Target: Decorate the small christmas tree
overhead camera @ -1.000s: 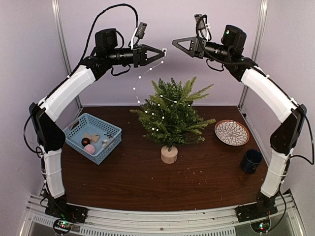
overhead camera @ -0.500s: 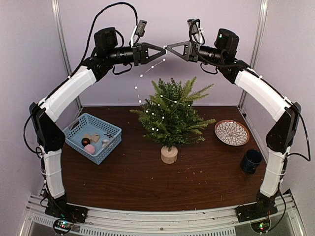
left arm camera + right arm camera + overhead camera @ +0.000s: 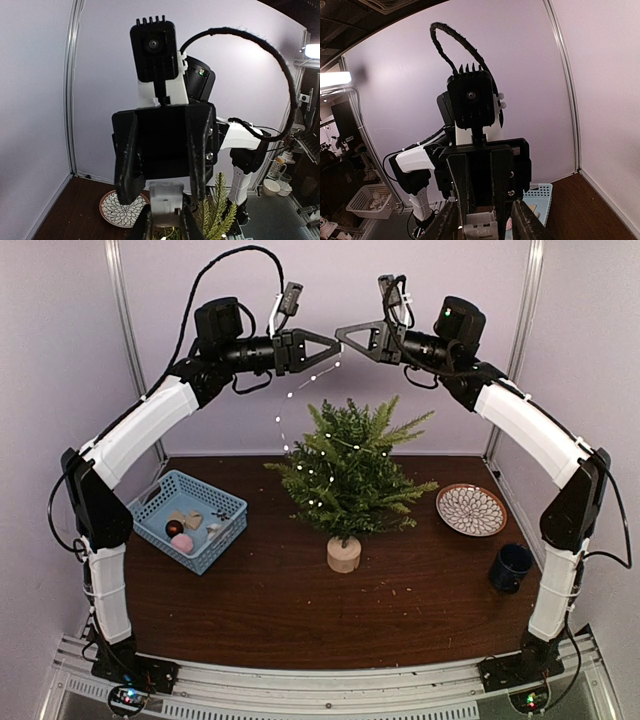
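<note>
Christmas tree (image 3: 348, 478) under left end effector (image 3: 338, 344)

Bright, even light and crisp focus from above; wrist views bow at edges, a lamp (image 3: 313, 50) glaring.

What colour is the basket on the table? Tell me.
Light blue. The basket shows best in the top external view.
</note>
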Controlling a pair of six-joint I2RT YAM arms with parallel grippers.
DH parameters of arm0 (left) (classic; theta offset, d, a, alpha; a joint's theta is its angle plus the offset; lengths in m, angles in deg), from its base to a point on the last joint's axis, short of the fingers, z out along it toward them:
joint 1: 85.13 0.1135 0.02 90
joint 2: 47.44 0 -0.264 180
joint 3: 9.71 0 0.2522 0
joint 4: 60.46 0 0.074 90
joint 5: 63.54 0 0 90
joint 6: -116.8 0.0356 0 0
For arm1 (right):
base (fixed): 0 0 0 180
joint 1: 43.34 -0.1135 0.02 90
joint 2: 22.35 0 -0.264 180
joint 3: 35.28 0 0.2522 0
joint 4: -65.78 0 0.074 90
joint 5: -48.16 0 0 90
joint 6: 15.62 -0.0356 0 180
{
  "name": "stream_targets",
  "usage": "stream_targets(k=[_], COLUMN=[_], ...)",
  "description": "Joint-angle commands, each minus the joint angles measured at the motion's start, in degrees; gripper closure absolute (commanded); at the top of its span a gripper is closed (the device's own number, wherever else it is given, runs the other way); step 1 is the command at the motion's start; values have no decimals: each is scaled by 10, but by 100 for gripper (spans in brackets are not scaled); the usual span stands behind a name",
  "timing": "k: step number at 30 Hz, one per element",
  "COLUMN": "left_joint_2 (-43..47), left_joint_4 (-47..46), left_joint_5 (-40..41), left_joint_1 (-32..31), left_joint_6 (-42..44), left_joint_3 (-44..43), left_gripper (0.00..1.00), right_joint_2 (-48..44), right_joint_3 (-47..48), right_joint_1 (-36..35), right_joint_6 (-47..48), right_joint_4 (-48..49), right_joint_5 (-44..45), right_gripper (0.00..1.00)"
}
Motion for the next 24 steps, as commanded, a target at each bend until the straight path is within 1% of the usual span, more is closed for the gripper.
stream_targets(k=[1, 5, 8, 12, 17, 20, 24], left_joint_2=[15, 15, 14, 13, 13, 13, 20], left_joint_4=[-41, -46, -46, -46, -46, -46, -37], left_joint_5=[-13, -13, -14, -15, -13, -8, 3], left_joint_1=[-2, -2, -2, -2, -2, 0, 11], left_joint_6=[-8, -11, -14, -17, -18, -17, -19], left_joint_3=[0, -1, -2, -3, -3, -2, 1], left_gripper=[93, 93, 93, 93, 92, 81, 59], right_joint_2=[5, 3, 4, 6, 5, 3, 0], right_joint_3=[10, 6, 5, 5, 5, 7, 7], right_joint_1=[-4, -4, -4, -4, -4, -3, 8], right_joint_6=[5, 6, 6, 5, 3, 2, 3], right_joint_4=[2, -1, -2, -1, -1, -2, 0], right_joint_5=[-7, -8, -8, -6, -1, 4, 19], right_gripper=[61, 57, 58, 64, 79, 85, 86])
